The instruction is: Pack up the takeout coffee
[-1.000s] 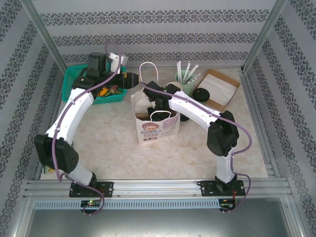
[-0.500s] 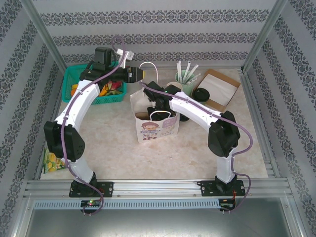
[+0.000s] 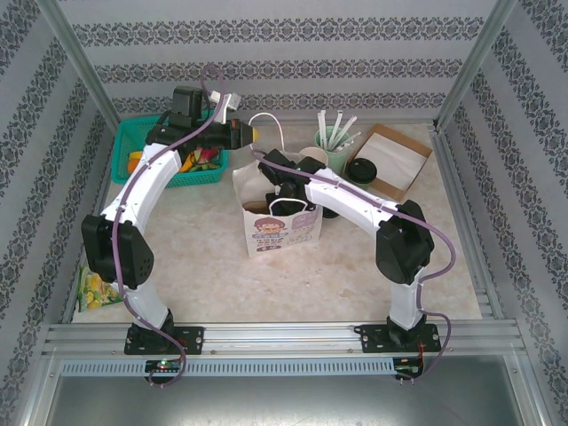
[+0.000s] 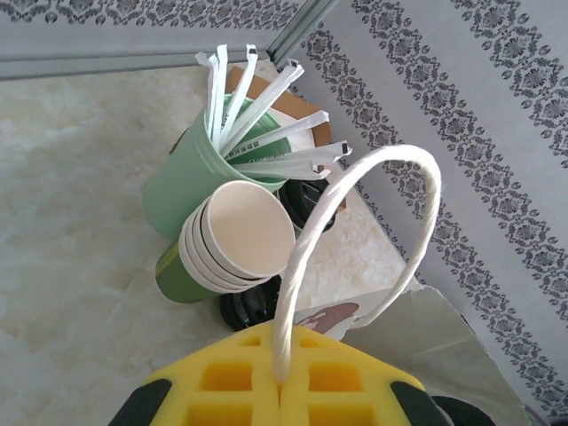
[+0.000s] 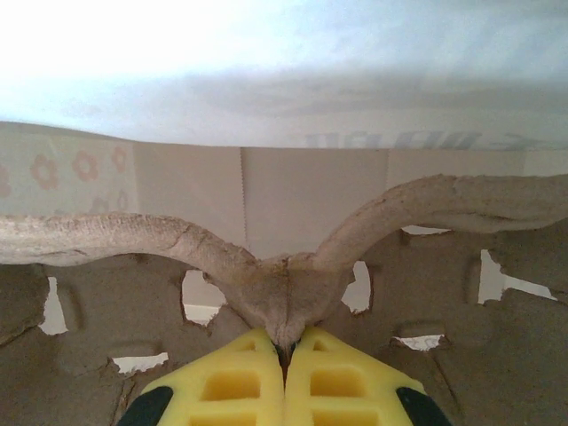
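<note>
You see walls (image 3: pixel 266 53) in grey and white stripes with dark floral bands, a beige marbled table (image 3: pixel 204 266), a teal basket (image 3: pixel 122 146), a white bag (image 3: pixel 280 226) with a cartoon print, its white handle (image 4: pixel 417 222), a pale green tumbler (image 4: pixel 182 182), cream cups (image 4: pixel 244 226) and a grey-brown carrier (image 5: pixel 284 293).

Two arms were counted, a left arm (image 3: pixel 142 191) and a right arm (image 3: pixel 355 200), along with one paper bag (image 3: pixel 280 232) at mid-frame bearing two looped handles (image 3: pixel 266 120), and one pulp carrier (image 5: pixel 284 293). The upper left had one teal basket (image 3: pixel 122 151) and the lower left one snack packet (image 3: pixel 93 288). The upper right had one cardboard tray (image 3: pixel 395 164), one takeout coffee (image 3: pixel 359 169), one pale green tumbler (image 4: pixel 191 177) of six or seven wrapped straws (image 4: pixel 266 98), and one stack of cream cups (image 4: pixel 240 235), about four nested.
</note>
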Controlling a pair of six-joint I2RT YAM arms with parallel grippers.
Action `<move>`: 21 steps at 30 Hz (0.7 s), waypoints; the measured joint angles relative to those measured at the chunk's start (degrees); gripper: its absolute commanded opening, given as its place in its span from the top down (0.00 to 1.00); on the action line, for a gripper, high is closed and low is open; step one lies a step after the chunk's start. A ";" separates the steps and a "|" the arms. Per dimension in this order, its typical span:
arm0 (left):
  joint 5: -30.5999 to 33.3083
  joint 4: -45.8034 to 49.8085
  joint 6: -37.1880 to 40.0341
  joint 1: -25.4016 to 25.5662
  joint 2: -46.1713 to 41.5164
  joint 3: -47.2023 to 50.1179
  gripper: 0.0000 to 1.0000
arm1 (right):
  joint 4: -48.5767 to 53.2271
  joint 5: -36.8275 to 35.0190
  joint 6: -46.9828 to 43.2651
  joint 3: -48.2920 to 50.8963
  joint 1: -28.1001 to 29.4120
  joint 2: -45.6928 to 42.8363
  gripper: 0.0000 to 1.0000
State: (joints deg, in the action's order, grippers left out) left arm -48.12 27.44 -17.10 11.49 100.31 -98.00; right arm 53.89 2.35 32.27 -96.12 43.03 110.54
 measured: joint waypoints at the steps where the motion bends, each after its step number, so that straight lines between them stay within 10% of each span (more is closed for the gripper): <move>1: 0.48 0.07 -0.35 0.04 -0.20 0.20 1.00 | -0.24 0.00 0.02 0.13 0.00 0.00 1.00; 21: 1.79 0.17 -2.47 0.15 -2.56 0.87 1.00 | -0.63 -1.22 0.87 0.63 0.00 2.05 1.00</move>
State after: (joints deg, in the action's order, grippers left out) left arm -46.33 27.62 -19.57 11.64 97.76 -97.12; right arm 53.25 1.13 33.15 -95.48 43.03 112.60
